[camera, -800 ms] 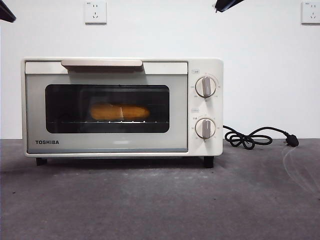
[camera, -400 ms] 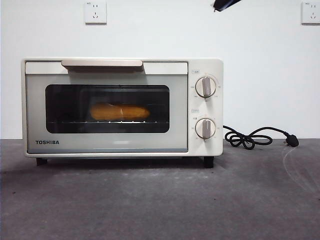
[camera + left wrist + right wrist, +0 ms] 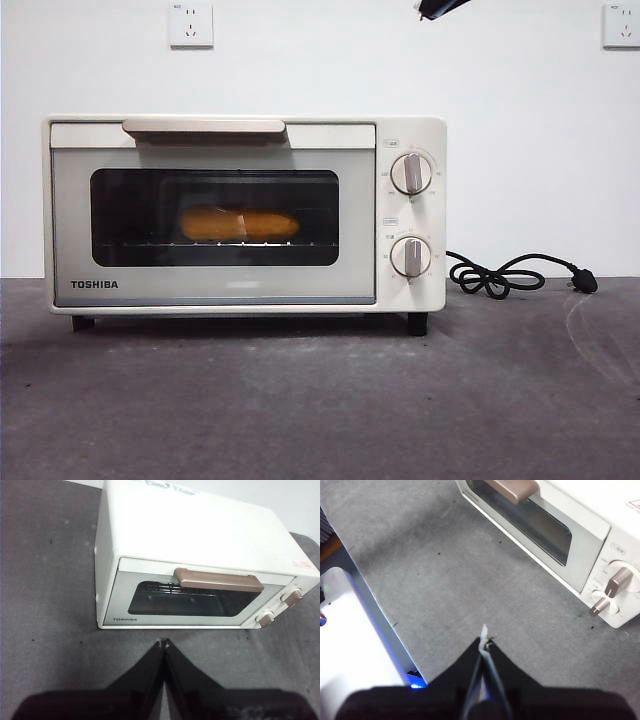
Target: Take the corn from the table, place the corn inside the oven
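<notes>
The corn [image 3: 240, 223] lies on the wire rack inside the cream-white oven [image 3: 245, 212], seen through the dark glass of its closed door. The beige handle [image 3: 204, 126] runs along the door's top. In the left wrist view the oven [image 3: 200, 565] sits ahead of my left gripper [image 3: 163, 642], which is shut, holds nothing and hovers high over the table [image 3: 320, 400]. My right gripper [image 3: 484, 639] is shut too, empty, raised above the table in front of the oven [image 3: 580, 535]. A black tip [image 3: 437, 8] at the front view's top edge is one arm.
The oven's black cord [image 3: 510, 273] coils on the table to the right, ending in a plug. Two wall sockets [image 3: 191, 24] sit high on the white wall. A white robot base with blue light [image 3: 355, 645] shows in the right wrist view.
The black tip at the top left corner has left the view. The tip at the top has drifted slightly left and up. The oven and corn are unmoved.
</notes>
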Controlling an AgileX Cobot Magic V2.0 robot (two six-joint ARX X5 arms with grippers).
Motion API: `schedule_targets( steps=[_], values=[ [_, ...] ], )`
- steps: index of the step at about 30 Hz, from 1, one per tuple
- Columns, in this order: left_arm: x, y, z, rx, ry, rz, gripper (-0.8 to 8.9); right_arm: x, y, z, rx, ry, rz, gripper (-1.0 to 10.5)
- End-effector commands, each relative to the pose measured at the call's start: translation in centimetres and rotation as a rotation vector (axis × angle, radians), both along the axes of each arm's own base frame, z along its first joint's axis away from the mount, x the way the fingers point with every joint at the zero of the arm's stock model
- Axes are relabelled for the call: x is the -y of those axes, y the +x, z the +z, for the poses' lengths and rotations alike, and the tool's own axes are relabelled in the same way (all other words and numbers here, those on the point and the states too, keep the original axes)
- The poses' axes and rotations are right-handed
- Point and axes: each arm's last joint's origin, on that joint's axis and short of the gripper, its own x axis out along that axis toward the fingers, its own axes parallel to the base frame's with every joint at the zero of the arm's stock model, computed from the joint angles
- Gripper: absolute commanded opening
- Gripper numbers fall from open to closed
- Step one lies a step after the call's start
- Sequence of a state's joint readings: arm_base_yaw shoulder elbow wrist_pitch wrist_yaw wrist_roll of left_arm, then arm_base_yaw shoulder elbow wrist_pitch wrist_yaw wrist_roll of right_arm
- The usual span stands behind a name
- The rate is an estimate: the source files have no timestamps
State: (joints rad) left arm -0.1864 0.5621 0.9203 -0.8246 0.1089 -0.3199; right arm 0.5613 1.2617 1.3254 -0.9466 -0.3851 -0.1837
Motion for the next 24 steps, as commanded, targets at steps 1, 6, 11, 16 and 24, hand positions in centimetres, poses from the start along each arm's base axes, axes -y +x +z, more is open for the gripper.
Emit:
schedule_targets(
  steps=[1,6,11,16,24],
  values=[
    [0.0,0.1,0.0,-0.003,-0.006,0.006,-0.05,-0.1,0.1,-0.1,0.003,-0.001,0.002,0.0],
    [0.1,0.4,-0.2,-0.030,-0.001,0.007,-0.04,-0.1,0.1,-0.1,0.002,-0.001,0.001,0.0],
    [0.3,1.5,-0.6,-0.073,0.008,0.006,-0.04,-0.1,0.1,-0.1,0.003,-0.001,0.002,0.0],
    [0.6,3.3,-1.4,-0.152,0.023,0.007,-0.04,-0.1,0.1,-0.1,0.003,-0.001,0.001,0.0],
    [0.4,3.9,-1.4,-0.137,0.048,0.031,-0.04,-0.1,0.1,-0.1,0.003,0.000,0.002,0.0]
  ],
)
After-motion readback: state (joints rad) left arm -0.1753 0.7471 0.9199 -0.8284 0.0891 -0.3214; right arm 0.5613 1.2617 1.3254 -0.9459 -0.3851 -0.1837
